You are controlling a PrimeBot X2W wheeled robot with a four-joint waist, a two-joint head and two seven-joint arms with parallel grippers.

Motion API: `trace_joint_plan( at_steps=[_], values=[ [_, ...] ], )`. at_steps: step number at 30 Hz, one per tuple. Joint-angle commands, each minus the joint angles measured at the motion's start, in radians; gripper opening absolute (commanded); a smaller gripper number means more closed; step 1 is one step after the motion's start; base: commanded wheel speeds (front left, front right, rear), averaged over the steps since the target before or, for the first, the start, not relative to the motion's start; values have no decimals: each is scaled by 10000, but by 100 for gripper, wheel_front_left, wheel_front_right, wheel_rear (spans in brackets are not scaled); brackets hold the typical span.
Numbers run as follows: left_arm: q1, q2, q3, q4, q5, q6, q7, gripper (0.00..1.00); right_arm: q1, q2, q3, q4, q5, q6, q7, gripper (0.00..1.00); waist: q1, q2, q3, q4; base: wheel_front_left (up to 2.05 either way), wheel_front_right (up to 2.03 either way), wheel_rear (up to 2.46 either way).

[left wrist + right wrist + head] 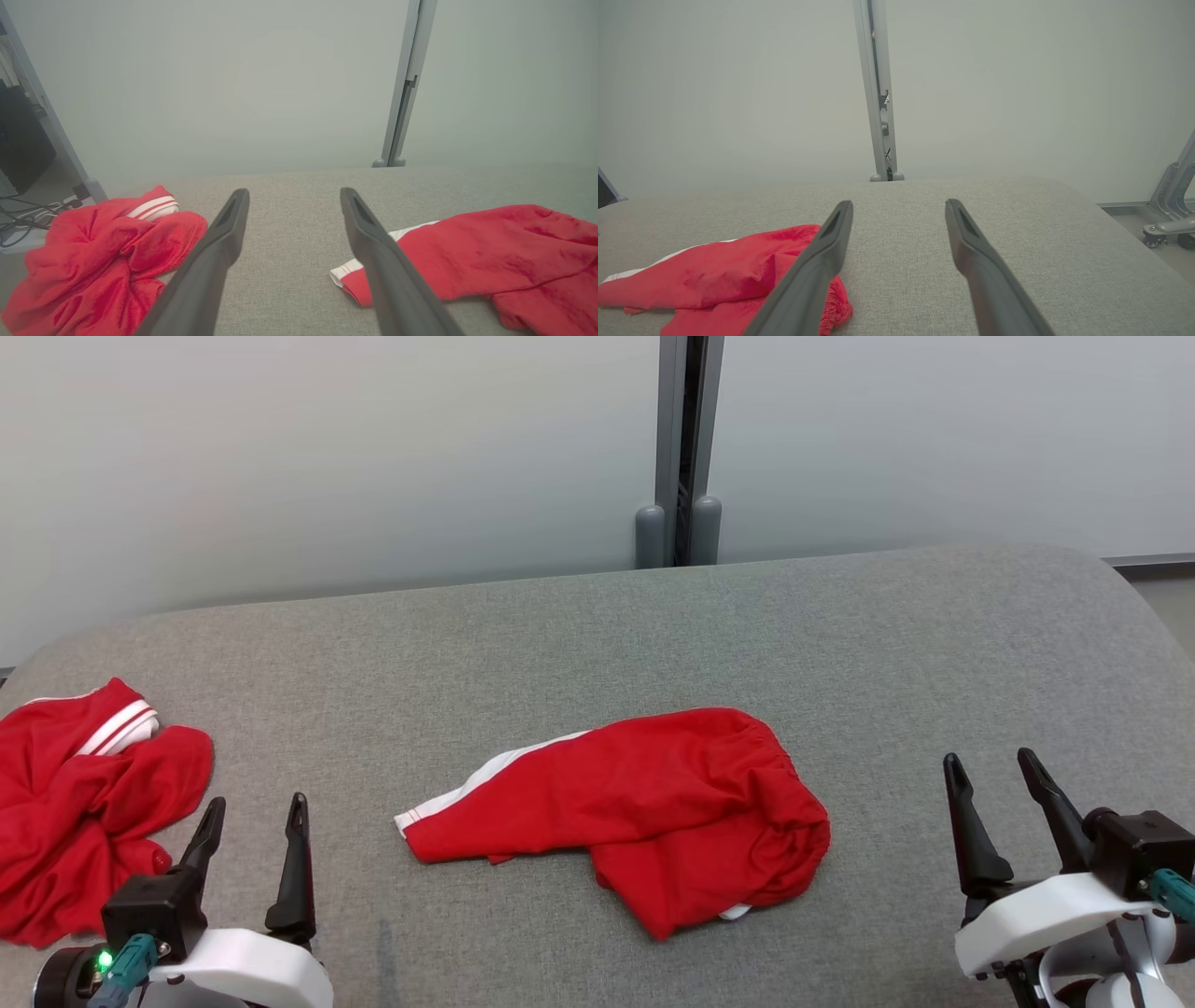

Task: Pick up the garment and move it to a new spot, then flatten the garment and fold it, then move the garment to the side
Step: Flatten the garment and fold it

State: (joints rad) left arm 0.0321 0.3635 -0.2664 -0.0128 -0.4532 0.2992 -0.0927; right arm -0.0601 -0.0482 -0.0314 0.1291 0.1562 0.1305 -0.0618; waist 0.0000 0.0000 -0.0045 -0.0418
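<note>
A red garment (635, 803) with a white side stripe lies loosely doubled over in the middle of the grey fabric table (597, 635). It also lies right of my left fingers (490, 252) and left of my right fingers (714, 275). A second red garment (75, 803) with a white-striped band is crumpled at the table's left edge (103, 252). My left gripper (258, 801) hovers open at the lower left, between the two garments, holding nothing (293, 191). My right gripper (988, 758) is open at the lower right, apart from the cloth (899, 202).
Pale wall panels joined by a grey post (680, 448) stand right behind the table. The table's right corner is rounded. Cables and a dark box (18, 149) sit off the left edge, and a wheeled metal frame (1167, 219) stands on the floor to the right.
</note>
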Motion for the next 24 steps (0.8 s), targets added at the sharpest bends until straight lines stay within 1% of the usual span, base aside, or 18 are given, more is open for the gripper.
trace_joint_plan(
  at_steps=[1,14,19,22,24],
  values=[
    [-119,64,10,38,-56,17,-8,100,-98,-56,-37,6,12,5,-7,100,0,0,-6,4,0,0,0],
    [-286,72,-127,0,15,45,32,100,-296,-56,96,87,48,5,27,100,0,0,98,111,0,0,0],
    [-556,-6,-258,-10,73,-9,38,100,-687,-63,219,227,352,5,203,100,0,0,345,319,0,0,0],
    [-739,-94,-394,37,106,-88,1,100,-1116,-269,386,536,726,5,502,100,0,0,575,520,0,0,0],
    [-940,-161,-497,80,125,-161,-41,100,-1428,-516,606,877,1087,5,766,100,0,0,762,702,0,0,0]
  ],
)
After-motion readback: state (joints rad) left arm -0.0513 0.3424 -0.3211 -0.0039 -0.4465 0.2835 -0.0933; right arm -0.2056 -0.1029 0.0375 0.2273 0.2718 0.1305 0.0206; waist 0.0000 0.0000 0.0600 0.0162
